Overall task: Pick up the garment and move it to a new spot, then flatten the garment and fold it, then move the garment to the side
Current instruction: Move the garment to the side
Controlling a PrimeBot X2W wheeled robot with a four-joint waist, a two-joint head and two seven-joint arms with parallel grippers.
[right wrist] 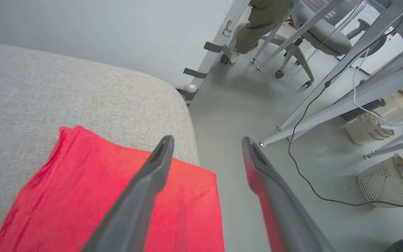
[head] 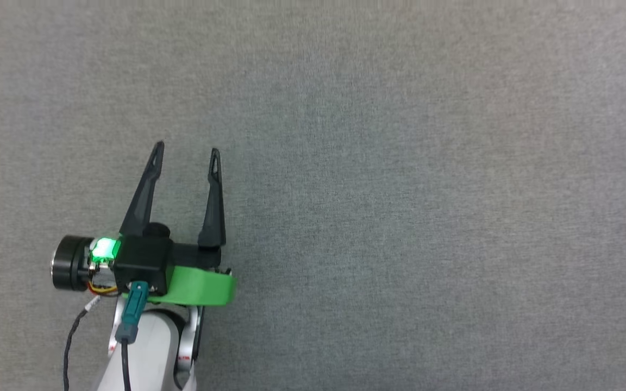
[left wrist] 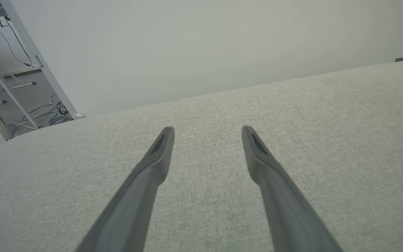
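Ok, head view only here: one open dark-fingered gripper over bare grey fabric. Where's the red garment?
Observer: In the right wrist view, the red knit garment lies flat by the rounded corner of the grey fabric tabletop.
Operator: Is the right gripper holding it?
Observer: No, the right gripper is open, one finger above the cloth, one beyond the table's edge.
Operator: Anyone around?
Observer: A person's olive-trousered leg beside a grey office chair.

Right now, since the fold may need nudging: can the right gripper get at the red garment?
Likely yes. The right gripper hangs open above the folded garment at the corner of the grey surface, with nothing between them, though one finger sits beyond that surface's edge.
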